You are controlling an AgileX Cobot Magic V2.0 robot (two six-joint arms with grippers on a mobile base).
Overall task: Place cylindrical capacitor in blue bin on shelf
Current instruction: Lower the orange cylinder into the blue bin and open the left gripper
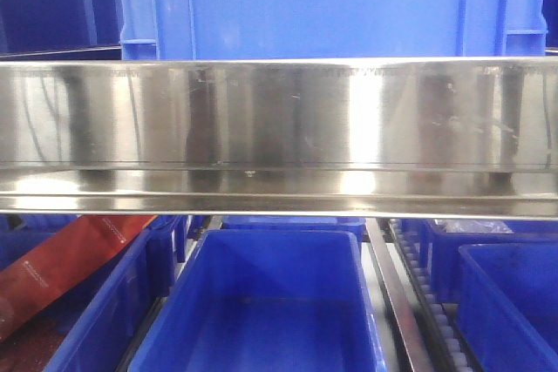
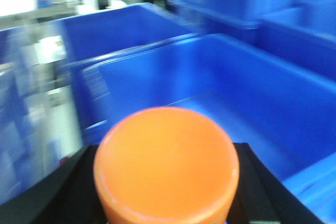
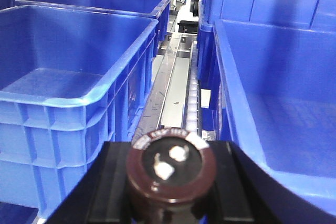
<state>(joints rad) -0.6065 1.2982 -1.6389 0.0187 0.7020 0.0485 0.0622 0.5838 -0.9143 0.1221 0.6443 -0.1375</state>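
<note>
As the right gripper [image 3: 170, 192], clamped on the capacitor [image 3: 170, 169], hangs by the roller track [image 3: 178, 85], shift it right above the blue bin [image 3: 278, 124]; the left gripper [image 2: 165, 192] seemingly clamps an orange cylinder [image 2: 165, 156].

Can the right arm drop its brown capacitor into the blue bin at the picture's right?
Probably yes. The right gripper holds the capacitor just beside the bin, whose top is open and uncovered.

Brown capacitor [image 3: 171, 174]; orange cylinder [image 2: 165, 163]; blue bins [image 3: 68, 103]
</note>
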